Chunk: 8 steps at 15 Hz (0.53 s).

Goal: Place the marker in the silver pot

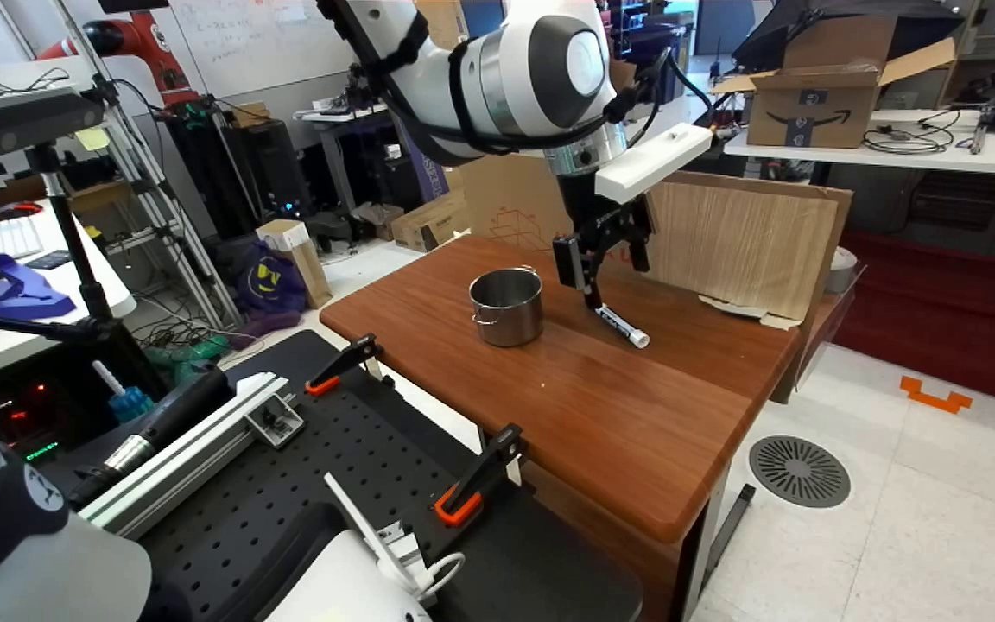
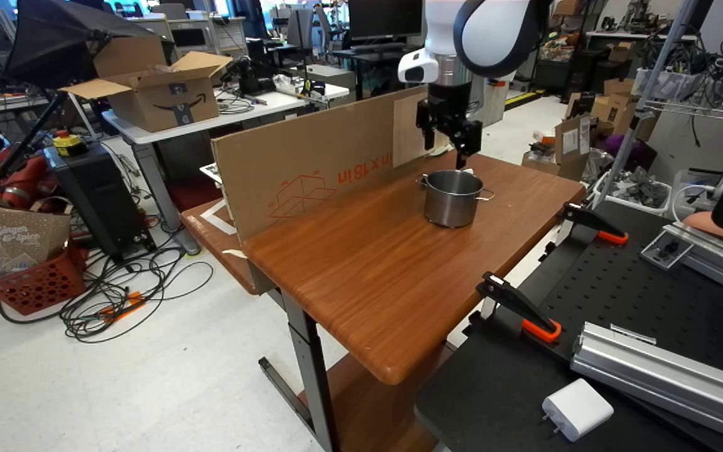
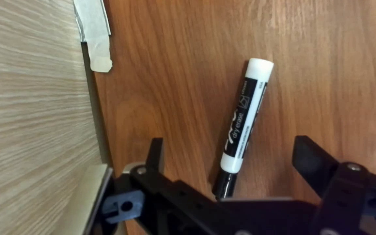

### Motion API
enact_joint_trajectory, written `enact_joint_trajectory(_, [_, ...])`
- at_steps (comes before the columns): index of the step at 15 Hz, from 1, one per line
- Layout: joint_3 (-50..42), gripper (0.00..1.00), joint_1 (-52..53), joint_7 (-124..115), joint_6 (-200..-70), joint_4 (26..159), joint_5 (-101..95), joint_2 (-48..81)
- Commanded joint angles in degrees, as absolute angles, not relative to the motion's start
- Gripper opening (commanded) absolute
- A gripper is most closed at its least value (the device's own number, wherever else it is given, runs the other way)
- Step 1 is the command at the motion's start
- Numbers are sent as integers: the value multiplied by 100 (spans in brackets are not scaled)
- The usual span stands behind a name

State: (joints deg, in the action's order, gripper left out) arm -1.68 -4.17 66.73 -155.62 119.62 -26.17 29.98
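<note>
The marker [image 3: 242,125] lies on the reddish-brown wooden table [image 1: 627,432], outside the silver pot [image 1: 511,325], its black end toward the bottom of the wrist view. The gripper [image 3: 228,143] is over it, jaws spread wide, one to either side, with wood showing between each and the barrel. Near the marker the pot stands upright, a looped handle on either side. Streaked grain runs through the wood. Along one edge stands a cardboard panel [image 2: 317,157] with a red printed drawing; across a narrow gap from the opposite edge is a black perforated board [image 1: 325,462] with orange-and-black clamps [image 1: 487,471] at its rim. Farther off, an open cardboard box [image 1: 811,117] sits on a white table [image 1: 895,157], and in an exterior view loose cables [image 2: 88,311] sprawl over the pale floor [image 2: 117,389] beside a red basket [image 2: 38,290].
</note>
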Motion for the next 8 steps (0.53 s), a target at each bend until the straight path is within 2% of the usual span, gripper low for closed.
enact_joint_trajectory(1, [11,100,-560,6856,-15723,11858,-2473,3220])
enact_joint_trajectory(8, [325,100,-821,7038,-15646,11778,-2029,3415])
